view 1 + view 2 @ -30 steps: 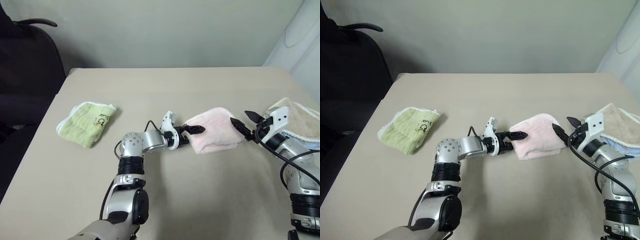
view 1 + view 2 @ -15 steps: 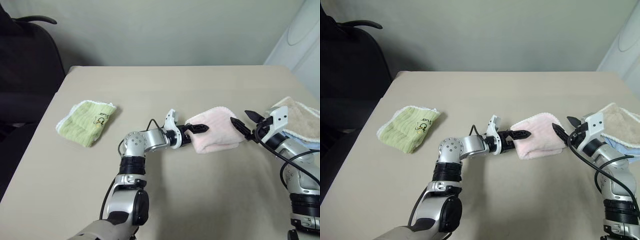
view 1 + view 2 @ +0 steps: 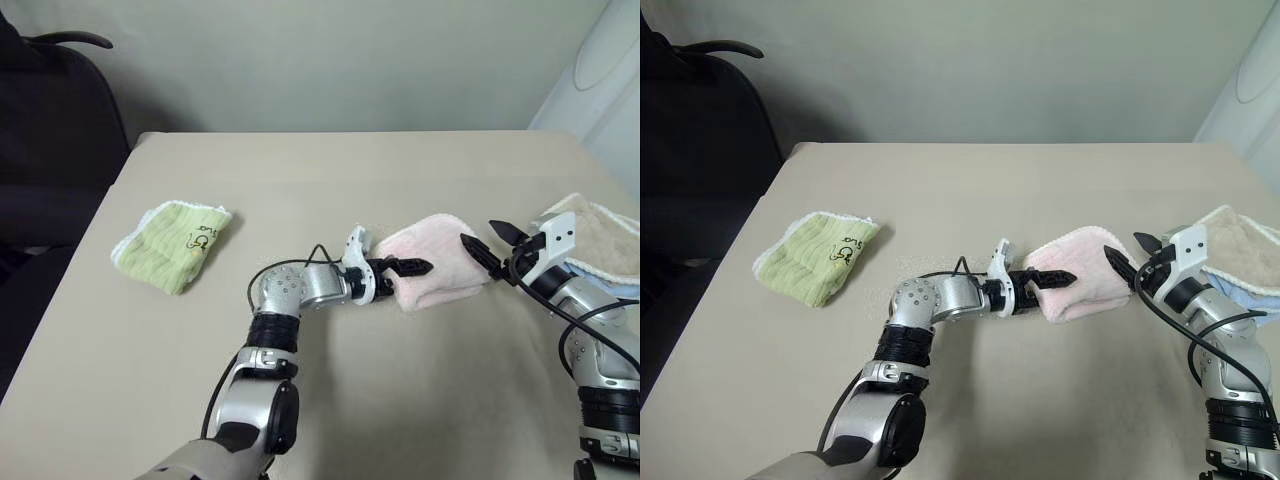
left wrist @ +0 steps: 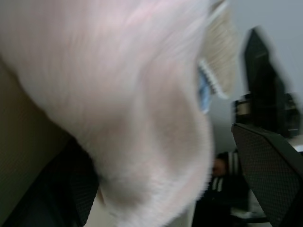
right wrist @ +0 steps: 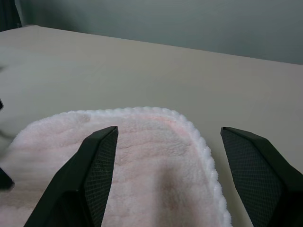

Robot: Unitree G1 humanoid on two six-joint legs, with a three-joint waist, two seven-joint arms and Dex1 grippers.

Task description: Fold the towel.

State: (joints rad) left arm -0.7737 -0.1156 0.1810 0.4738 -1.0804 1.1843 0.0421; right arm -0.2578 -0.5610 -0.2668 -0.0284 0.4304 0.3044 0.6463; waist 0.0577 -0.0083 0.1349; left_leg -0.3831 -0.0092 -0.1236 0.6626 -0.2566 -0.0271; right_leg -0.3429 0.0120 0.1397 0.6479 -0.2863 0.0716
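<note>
Since the earlier frames the left gripper (image 3: pixel 408 272) has travelled toward the robot's right and pushed into the near left side of the towel (image 3: pixel 440 255), but the cloth is hardly changed in shape or width; the right gripper (image 3: pixel 483 244) has kept its station. Taking the towel as landmark: it lies on the table (image 3: pixel 330 170), pale pink, folded over on itself, with its whitish stitched edge visible in the right wrist view along its far border (image 5: pixel 201 142); the left gripper sits at its left flank with fingers (image 3: pixel 412 267) spread apart, one black finger lying over the top of the cloth and the rest pressed against the side, and the left wrist view shows pink pile crowding between the fingers (image 4: pixel 267 170); no closed grip on the cloth is evident. The right gripper stands at the towel's right edge, fingers (image 5: pixel 97 175) released and parted, poised over the pink surface; contact cannot be determined. A green ribbed towel (image 3: pixel 175 245) with a printed mark lies well apart to the towel's left; a beige towel (image 3: pixel 600 235) with a white edge lies to the towel's right, behind the right gripper; a dark chair (image 3: pixel 50 120) stands beyond the table's far left corner.
</note>
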